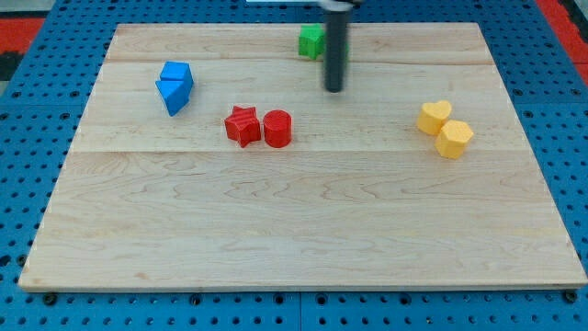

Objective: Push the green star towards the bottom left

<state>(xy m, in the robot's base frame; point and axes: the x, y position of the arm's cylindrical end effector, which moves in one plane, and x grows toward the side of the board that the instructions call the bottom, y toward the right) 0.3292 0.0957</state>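
Observation:
The green star (310, 41) lies near the top edge of the wooden board (303, 230), a little right of the middle; its right side is hidden behind my rod. My tip (333, 90) rests on the board just below and to the right of the green star, apart from it.
Two blue blocks, a cube (176, 74) and a triangle (171, 96), sit touching at the upper left. A red star (242, 125) and a red cylinder (277, 128) sit side by side in the middle. A yellow heart (434, 117) and a yellow hexagon (454, 139) sit at the right.

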